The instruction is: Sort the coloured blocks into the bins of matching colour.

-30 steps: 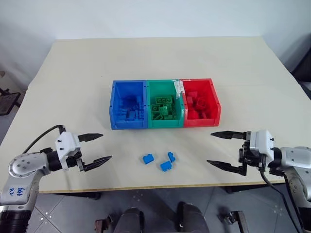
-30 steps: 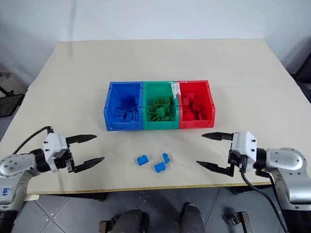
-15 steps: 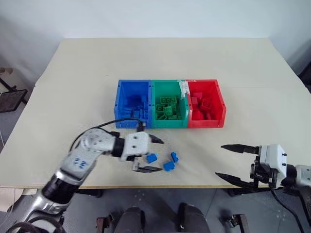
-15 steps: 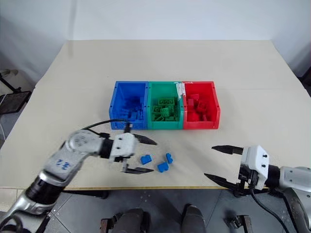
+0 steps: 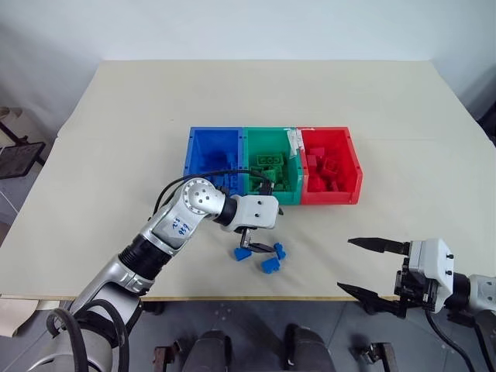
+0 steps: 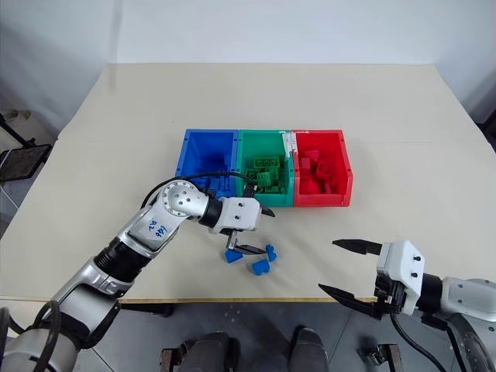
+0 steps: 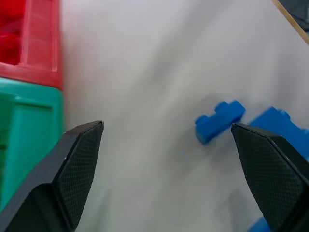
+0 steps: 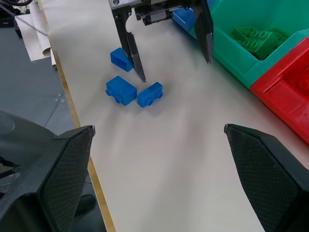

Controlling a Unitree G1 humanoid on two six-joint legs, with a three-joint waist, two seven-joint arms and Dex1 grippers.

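Blue blocks, three of them, lie loose on the table at 6 o'clock of the bins: one under my left gripper, one just beside it, one nearest the table edge. My left jaws stand fully apart and hold nothing. My right gripper, at 4 o'clock of the bins, is likewise wide and empty. Risk: the blocks sit close together, so a descending finger may strike a neighbour and push it toward the edge. Closing across two blocks at once could tilt both and lose the grip.
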